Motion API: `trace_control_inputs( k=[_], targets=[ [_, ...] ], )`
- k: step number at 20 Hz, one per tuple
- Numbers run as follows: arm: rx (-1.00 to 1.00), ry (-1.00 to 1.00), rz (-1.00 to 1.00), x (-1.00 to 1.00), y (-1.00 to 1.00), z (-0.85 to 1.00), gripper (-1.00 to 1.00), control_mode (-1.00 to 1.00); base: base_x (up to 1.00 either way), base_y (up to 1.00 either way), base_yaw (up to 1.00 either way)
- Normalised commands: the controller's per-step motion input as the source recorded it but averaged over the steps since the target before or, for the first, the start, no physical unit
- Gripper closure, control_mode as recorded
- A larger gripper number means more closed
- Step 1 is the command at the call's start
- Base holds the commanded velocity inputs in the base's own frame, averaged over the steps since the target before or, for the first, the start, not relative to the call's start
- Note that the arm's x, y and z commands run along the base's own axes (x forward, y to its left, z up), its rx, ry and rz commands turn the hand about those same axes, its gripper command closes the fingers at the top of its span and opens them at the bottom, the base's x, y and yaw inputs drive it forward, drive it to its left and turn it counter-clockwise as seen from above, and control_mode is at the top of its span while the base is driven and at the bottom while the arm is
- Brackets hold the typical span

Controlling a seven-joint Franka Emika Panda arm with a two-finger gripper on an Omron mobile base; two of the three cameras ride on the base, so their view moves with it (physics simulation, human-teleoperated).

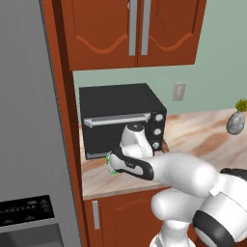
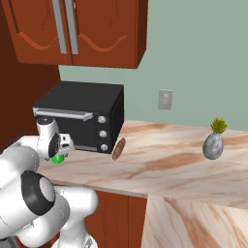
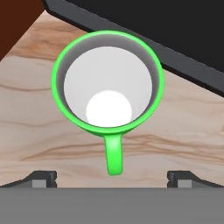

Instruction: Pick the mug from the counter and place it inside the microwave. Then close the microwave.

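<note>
The pincer (image 3: pixel 112 179) hangs spread wide above the mug (image 3: pixel 108 81), which stands upright on the counter (image 3: pixel 39 131) beside the toaster oven (image 1: pixel 120 118). Descending off-centre risks striking the rim and tipping it.

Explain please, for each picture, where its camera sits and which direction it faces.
Left base view: behind the arm's left, facing the toaster oven on the counter; arm lower right.
Right base view: behind its right, same toaster oven; arm lower left.
Hand view: on the hand, above the mug; open gripper at bottom.
Shared: mug, counter.
</note>
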Motion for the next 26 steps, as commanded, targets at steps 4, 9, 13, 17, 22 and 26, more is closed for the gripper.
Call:
trace_control_inputs(
  k=[4,9,13,17,22,26],
  targets=[
    [0.00,0.00,0.00,0.04,0.00,-0.01,-1.00,-1.00,0.00,0.00,0.00],
    [0.00,0.00,0.00,0.08,0.00,-0.11,-1.00,-1.00,0.00,0.00,0.00],
    [0.00,0.00,0.00,0.25,0.00,-0.20,-1.00,-1.00,0.00,0.00,0.00],
    [0.00,0.00,0.00,0.14,0.00,-0.02,-1.00,-1.00,0.00,0.00,0.00],
    [0.00,0.00,0.00,0.01,0.05,0.00,-1.00,-1.00,0.00,0.00,0.00],
    [0.00,0.00,0.01,0.00,0.04,-0.01,-1.00,-1.00,0.00,0.00,0.00]
  ],
)
